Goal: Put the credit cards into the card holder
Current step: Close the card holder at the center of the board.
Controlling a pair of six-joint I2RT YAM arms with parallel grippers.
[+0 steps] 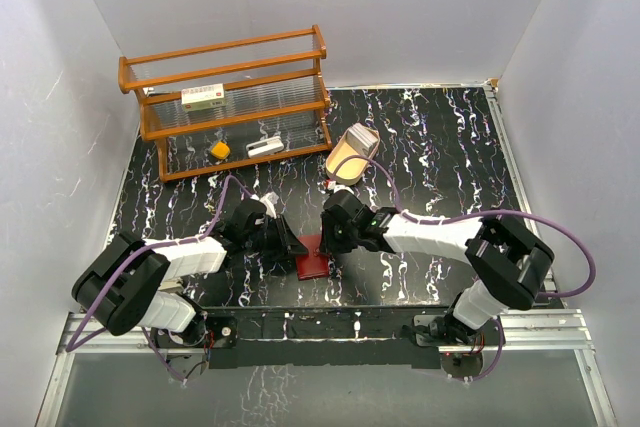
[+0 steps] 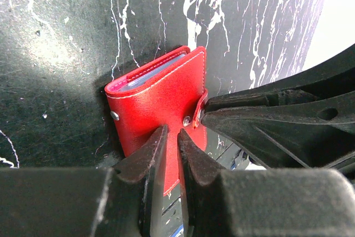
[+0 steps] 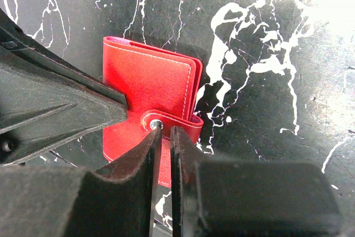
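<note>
Nearest the lens in the left wrist view, black fingers of the left gripper [image 2: 172, 140] at bottom centre, drawn to a narrow slit over the lower edge of the card holder [image 2: 158, 101]. Pinching leather or merely pressing on it: cannot tell. Much the same in the right wrist view: right gripper [image 3: 165, 132] at bottom centre, likewise narrowed to a slit, one tip touching the stud [image 3: 157, 123] of the snap tab [image 3: 180, 121]. Card holder folded shut, seemingly flat on the worktop [image 3: 266, 154], just below centre of the overhead frame, flanked by both grippers. Pale edges [image 2: 157, 73] tucked in the fold at its upper left; probably the credit cards, possibly only pockets. No loose card spotted anywhere. Judged step: fastening the snap. Risks from here:
- tip skating off the rounded stud under off-centre pressure;
- holder sliding across the glossy worktop for want of a firm brace;
- fingers of the two grippers, very close together, knocking into each other;
- unlatched tab springing back, fold gaping, contents slipping out.
</note>
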